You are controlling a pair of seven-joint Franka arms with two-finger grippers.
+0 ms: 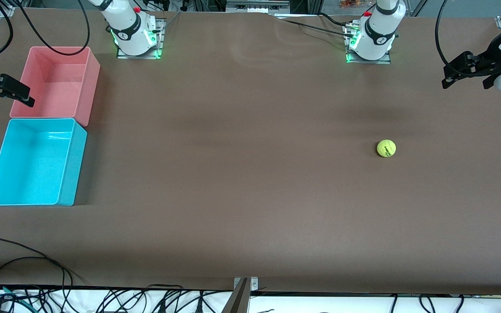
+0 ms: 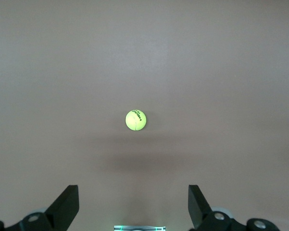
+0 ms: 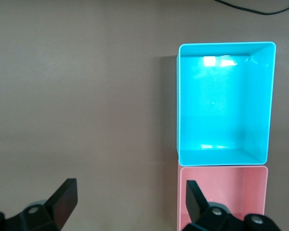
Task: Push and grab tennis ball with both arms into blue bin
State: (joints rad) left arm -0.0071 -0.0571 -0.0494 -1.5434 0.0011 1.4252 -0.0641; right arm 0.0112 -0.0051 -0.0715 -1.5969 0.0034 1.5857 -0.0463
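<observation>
Front view | left gripper raised, jaws wide | right gripper beside pink bin, wide

Both up in the air: left gripper at its own end, right gripper likewise, jaws spread wide, gripping nothing.

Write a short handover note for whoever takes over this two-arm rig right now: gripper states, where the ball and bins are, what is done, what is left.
Left gripper: open, empty, up in the air at the left arm's end of the table.
Right gripper: open, empty, beside the pink bin.
Tennis ball: on the bare table toward the left arm's end, untouched.
Blue bin: empty, against the pink bin, nearer the front camera, at the right arm's end.
Done: nothing.
Left: push the ball across toward the bins, grab it, drop it in the blue bin.
</observation>
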